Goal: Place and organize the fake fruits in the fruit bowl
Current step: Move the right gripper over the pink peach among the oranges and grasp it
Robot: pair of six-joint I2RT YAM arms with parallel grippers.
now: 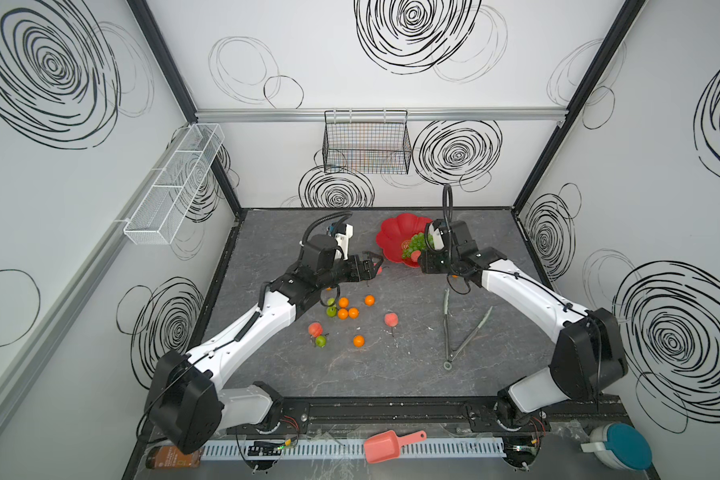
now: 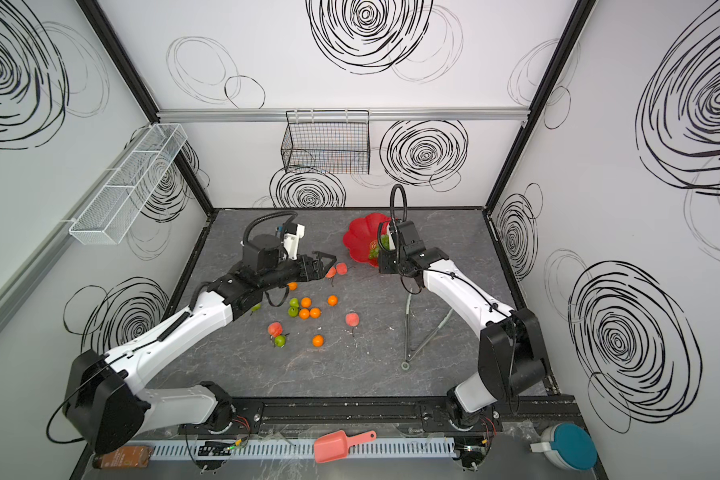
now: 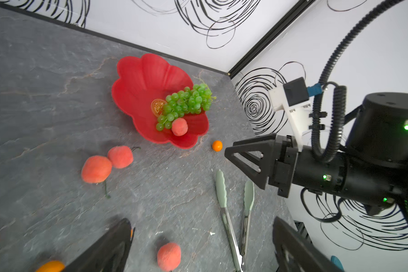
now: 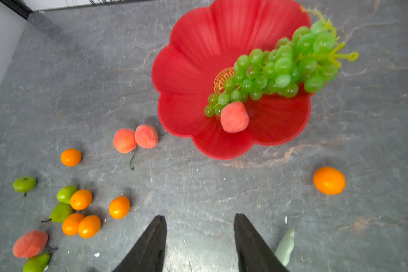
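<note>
Top views: the bowl (image 1: 391, 232) sits at the back of the desk (image 1: 391, 386), right of middle, with grapes (image 1: 417, 242) in it. Oranges (image 1: 343, 313), pears (image 1: 331, 311) and peaches (image 1: 315, 329) lie loose left of middle, so you have most of the job ahead. The left claw (image 1: 374, 266) hangs between that scatter and the bowl. Left wrist: its fingers stand wide apart with nothing between them. I judge it is not lined up for the peach pair (image 3: 96, 169), two touching fruits just beside the bowl. The right claw (image 3: 229, 153) shows close to a lone orange (image 3: 217, 146), height unclear. Tongs (image 3: 224, 200) lie flat nearby. Right wrist: right claw fingers apart, empty. One peach (image 4: 234, 117) rests against the grapes inside the bowl. The bunch lies slantwise with its stem end over the rim. It reads as dropped, not arranged, so expect to nudge it inward.
</note>
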